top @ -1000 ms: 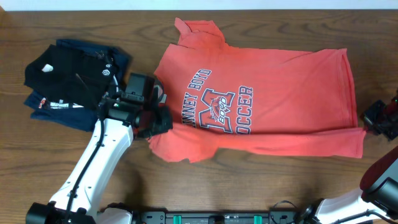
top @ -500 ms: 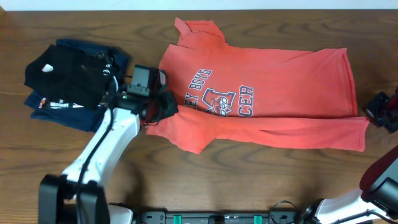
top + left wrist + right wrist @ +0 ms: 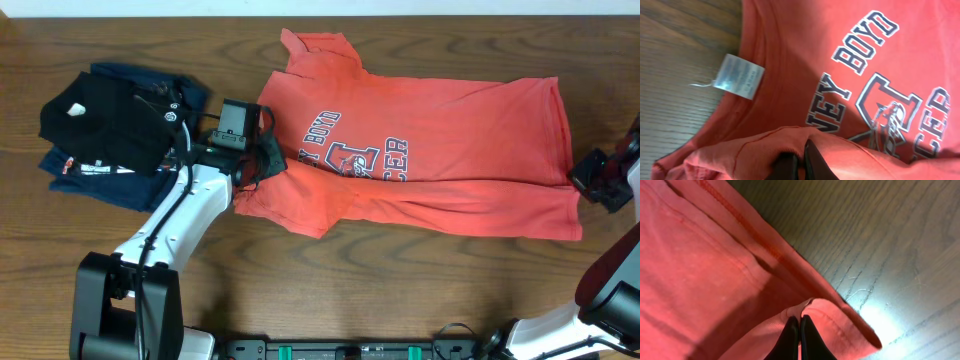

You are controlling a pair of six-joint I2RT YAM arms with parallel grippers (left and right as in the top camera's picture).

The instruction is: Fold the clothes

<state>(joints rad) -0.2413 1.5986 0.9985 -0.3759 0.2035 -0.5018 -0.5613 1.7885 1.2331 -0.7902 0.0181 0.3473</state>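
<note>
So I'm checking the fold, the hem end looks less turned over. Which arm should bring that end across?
Right. The right gripper is shut on the shirt at its hem corner; the left gripper pinches the folded edge near the collar, at the other end.
</note>
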